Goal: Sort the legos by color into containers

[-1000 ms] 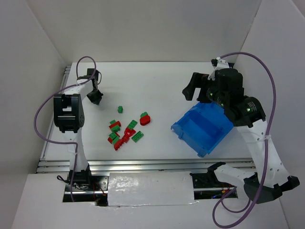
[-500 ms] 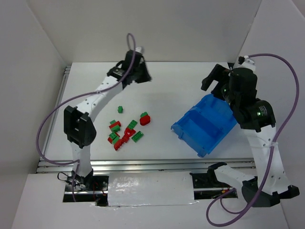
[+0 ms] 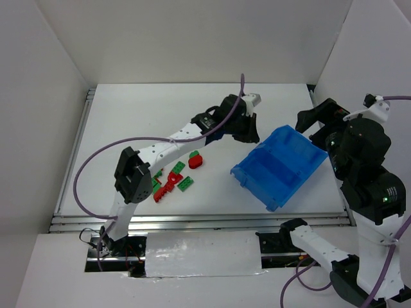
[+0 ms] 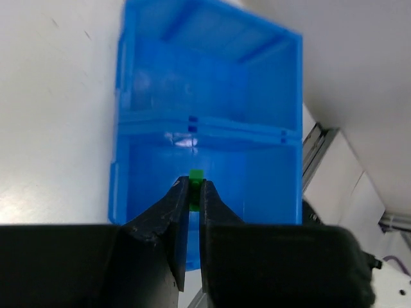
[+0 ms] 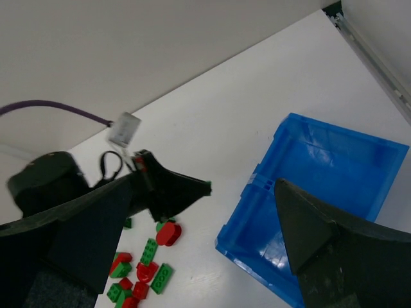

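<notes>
Left pincer [image 4: 195, 185] clenched on one tiny green lego [image 4: 196, 174]. Both my wrist cameras show that brick, with the blue bin [image 4: 270, 186] and its divider filling the left one's view beyond. From overhead the brick is hidden, and the pincer hangs just beside the bin's far-left wall. My right pincer [image 5: 205, 192] gapes wide, nothing in it, and its camera catches the red and green legos [image 5: 144, 266] heaped on the table [image 5: 212, 122].
</notes>
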Robot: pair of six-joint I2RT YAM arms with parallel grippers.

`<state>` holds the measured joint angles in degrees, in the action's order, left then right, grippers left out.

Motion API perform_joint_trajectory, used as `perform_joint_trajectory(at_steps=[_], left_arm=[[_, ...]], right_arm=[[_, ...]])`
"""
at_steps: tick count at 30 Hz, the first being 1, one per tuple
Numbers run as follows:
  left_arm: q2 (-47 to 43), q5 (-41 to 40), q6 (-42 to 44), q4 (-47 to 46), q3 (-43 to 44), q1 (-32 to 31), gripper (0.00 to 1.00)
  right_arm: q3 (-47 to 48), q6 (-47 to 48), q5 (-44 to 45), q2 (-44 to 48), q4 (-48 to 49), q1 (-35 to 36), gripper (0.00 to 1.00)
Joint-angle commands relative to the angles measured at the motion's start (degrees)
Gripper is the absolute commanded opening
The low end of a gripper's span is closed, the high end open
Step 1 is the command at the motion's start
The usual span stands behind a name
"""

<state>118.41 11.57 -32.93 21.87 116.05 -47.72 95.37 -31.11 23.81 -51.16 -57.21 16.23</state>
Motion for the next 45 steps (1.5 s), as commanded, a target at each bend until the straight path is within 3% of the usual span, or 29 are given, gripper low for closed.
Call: perform_joint_trajectory(at_steps=[1, 7, 10, 11, 13, 14, 17, 21, 22, 25, 26, 30, 33, 38, 45], left_arm=[[1.73, 0.83, 1.99, -1.47, 0.59, -4.21, 0.03], [2.61, 2.32, 0.85, -4.03, -4.69, -5.62, 0.13], [3.32, 2.05, 0.94, -3.68, -5.22, -6.50, 0.31], [3.23, 2.05, 1.02, -3.67, -5.74, -6.50, 0.47], [2.79, 1.35, 0.85, -3.76, -6.45, -6.59, 0.65], [2.10, 1.00, 0.76, -3.85, -7.41, -6.59, 0.81], [0.60, -0.67, 1.37, -4.20, -7.77, -6.50, 0.96], [-1.60, -4.44, 1.90, -0.88, -7.50, -3.88, 0.96], [-3.08, -10.46, 1.03, 0.79, -7.77, -3.00, 0.96], [-5.90, -20.42, -4.41, 9.66, -10.22, 3.75, 0.98], [-6.08, -23.23, -5.38, 11.77, -10.75, 8.65, 0.97], [-3.98, -33.69, -4.26, 21.36, -9.71, 16.86, 0.98], [-2.48, -34.51, -2.50, 24.54, -9.52, 22.40, 0.96], [-4.15, -29.87, 2.42, 21.82, -15.75, 29.08, 0.94], [-3.19, -23.01, 5.86, 19.18, -21.21, 29.97, 0.86]], right_arm=[[1.48, -0.62, 0.01, 0.09, -2.29, -0.23, 1.00], [0.08, -0.26, -1.40, 2.02, -2.20, -0.23, 0.99], [-0.45, -0.26, -2.19, 2.20, -2.38, -0.23, 1.00], [-0.71, -0.26, -2.45, 2.20, -2.29, -0.32, 1.00], [-1.33, -0.09, -3.07, 2.20, -1.94, -0.15, 0.99], [-1.50, 0.00, -3.33, 2.29, -1.68, -0.23, 0.99], [-2.64, 0.26, -4.03, 2.29, -0.80, -0.32, 1.00], [-4.14, 0.61, -5.62, 1.50, 0.34, -0.32, 0.99], [-4.23, 0.70, -5.97, 1.06, 0.35, -0.32, 1.00], [-4.49, 2.11, -7.99, 0.36, 0.43, -0.23, 1.00], [-4.93, 2.63, -8.51, 0.27, 0.26, -0.23, 1.00], [-6.60, 3.16, -10.88, -0.52, 0.43, -0.23, 1.00], [-7.13, 3.43, -12.47, -1.05, 0.70, -0.23, 1.00], [-6.43, 4.22, -13.09, -2.28, 0.26, -0.32, 0.99], [-7.13, 3.69, -14.32, -2.89, 1.40, -0.23, 1.00]])
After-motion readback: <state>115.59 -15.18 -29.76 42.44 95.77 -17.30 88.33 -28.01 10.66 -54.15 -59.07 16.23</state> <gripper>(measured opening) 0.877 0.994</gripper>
